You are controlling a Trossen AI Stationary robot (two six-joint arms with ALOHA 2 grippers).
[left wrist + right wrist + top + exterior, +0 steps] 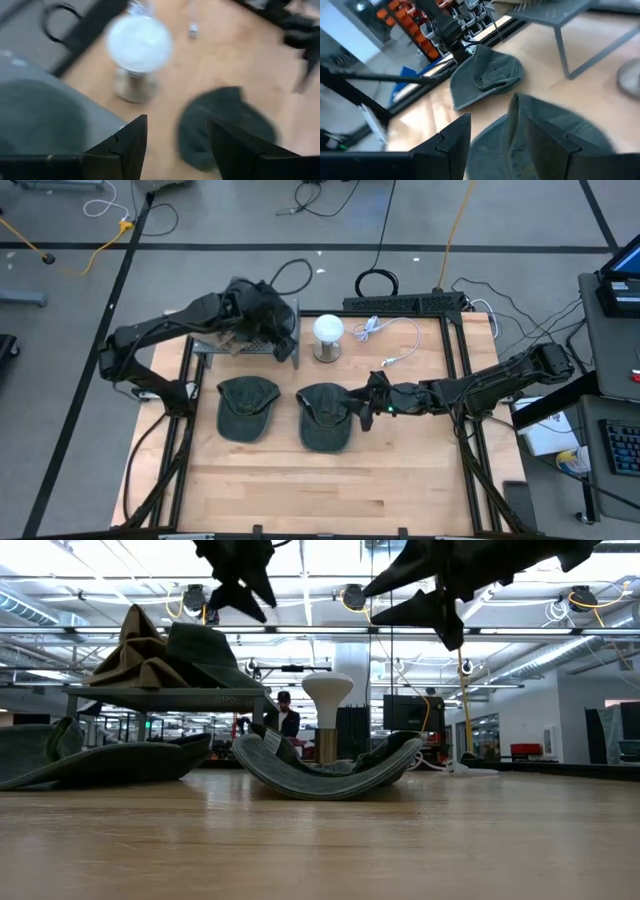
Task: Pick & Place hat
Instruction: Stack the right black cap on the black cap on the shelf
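Two dark green caps lie side by side on the wooden table: the left cap (pixel 247 408) (pixel 110 760) (pixel 485 75) and the right cap (pixel 322 420) (pixel 325 775) (pixel 555 140) (pixel 225 120). The right cap rests on its curved underside with both ends raised. My right gripper (pixel 358 408) (pixel 445 615) (pixel 492 120) hovers open above the right cap's right edge, clear of it. My left gripper (pixel 280 330) (pixel 245 590) (pixel 175 125) is open and empty, up above the grey rack (pixel 215 348) (pixel 165 695), which carries folded hats (pixel 160 650).
A white mushroom-shaped lamp (pixel 328 335) (pixel 327 700) (pixel 140 45) stands behind the caps, right of the rack. A white cable (pixel 395 340) lies on the far right part of the table. The near half of the table (pixel 330 490) is bare wood. A person (pixel 287 715) shows far off in the room.
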